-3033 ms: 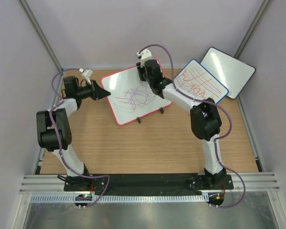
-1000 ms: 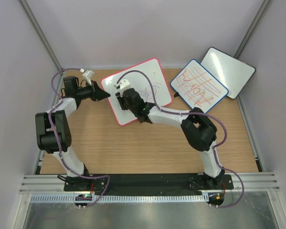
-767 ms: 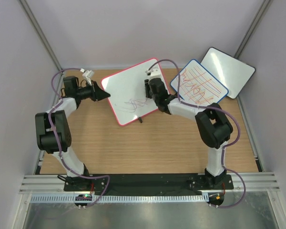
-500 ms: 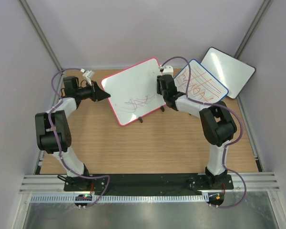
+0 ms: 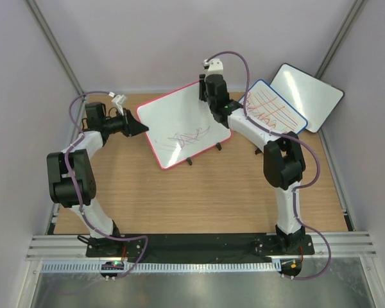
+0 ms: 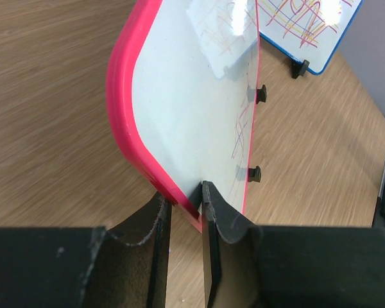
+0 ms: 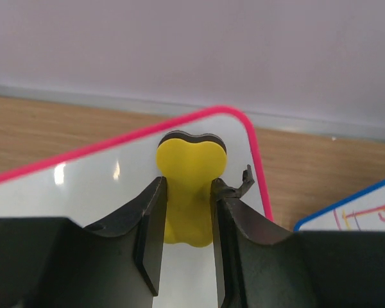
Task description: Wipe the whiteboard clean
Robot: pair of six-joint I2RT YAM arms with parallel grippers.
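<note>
The whiteboard [image 5: 173,119], red-pink framed, stands tilted on small black feet at the back of the table. Thin purple-red scribbles [image 5: 187,136] remain on its lower middle. My left gripper [image 5: 143,127] is shut on the board's left edge; in the left wrist view the fingers [image 6: 183,200] pinch the red frame [image 6: 125,122]. My right gripper [image 5: 206,96] is at the board's far right corner, shut on a yellow eraser [image 7: 189,170] with a black pad, pressed flat against the white surface [image 7: 96,186].
A smaller blue-framed board [image 5: 269,115] with red lines leans just right of the whiteboard, close to my right arm. A blank black-framed board [image 5: 308,96] lies behind it at the back right. Grey walls close in the back and sides.
My right gripper swept the eraser from the board's left part across to the right, then up to the far right corner. Most scribbles have gone. The left gripper has held still.
</note>
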